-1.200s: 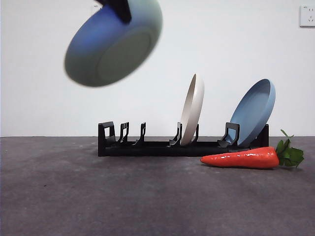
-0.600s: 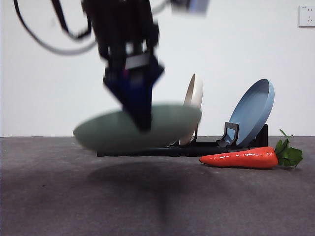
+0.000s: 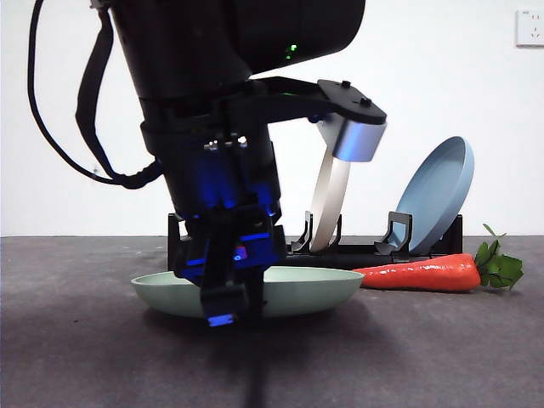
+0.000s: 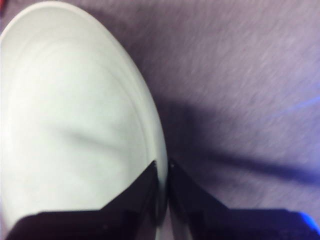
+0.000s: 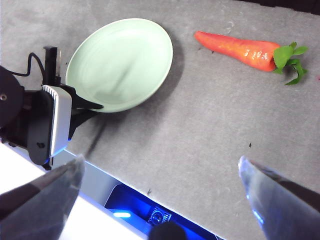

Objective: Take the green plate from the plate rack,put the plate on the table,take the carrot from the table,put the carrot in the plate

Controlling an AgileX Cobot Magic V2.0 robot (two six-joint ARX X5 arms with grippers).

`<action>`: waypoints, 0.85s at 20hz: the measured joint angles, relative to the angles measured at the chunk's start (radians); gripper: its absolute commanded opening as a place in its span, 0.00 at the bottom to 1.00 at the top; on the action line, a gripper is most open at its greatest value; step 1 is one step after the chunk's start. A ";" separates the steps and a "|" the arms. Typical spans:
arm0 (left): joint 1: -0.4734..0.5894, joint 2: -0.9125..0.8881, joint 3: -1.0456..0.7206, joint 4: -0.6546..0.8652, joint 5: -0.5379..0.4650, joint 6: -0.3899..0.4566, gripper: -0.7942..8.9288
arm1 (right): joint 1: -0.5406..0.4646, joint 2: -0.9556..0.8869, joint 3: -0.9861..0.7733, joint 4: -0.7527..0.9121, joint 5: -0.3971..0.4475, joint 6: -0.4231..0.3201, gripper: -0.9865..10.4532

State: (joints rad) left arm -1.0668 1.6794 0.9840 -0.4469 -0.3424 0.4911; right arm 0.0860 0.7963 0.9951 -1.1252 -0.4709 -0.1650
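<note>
Left end effector [image 3: 228, 297] clenched on the plate [image 3: 297, 287] rim; plate sits on the desk [image 3: 425, 357] before the rack [image 3: 374, 252]. Release gently, lift straight; right end effector [image 5: 160, 195] waits agape.

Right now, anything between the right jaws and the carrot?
Nothing visible. In the right wrist view the right gripper hangs open above bare table, with the carrot lying clear beyond it. The green plate, gripped at its rim by the left gripper, sits off to one side.
</note>
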 measured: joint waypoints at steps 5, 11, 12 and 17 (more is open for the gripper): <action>-0.002 0.013 -0.011 -0.021 0.111 -0.099 0.40 | 0.000 0.007 0.000 0.018 0.000 0.031 0.66; 0.000 0.001 0.010 -0.039 0.107 -0.179 0.40 | 0.000 0.093 0.000 0.163 0.001 0.194 0.66; 0.000 -0.017 0.021 -0.047 0.110 -0.199 0.40 | 0.005 0.120 0.000 0.203 0.002 0.225 0.64; 0.000 -0.231 0.129 -0.082 0.111 -0.287 0.40 | 0.042 0.306 0.000 0.379 0.043 0.202 0.61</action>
State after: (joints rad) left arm -1.0672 1.4487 1.1126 -0.5285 -0.2317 0.2043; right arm 0.1280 1.1019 0.9951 -0.7460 -0.4282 0.0368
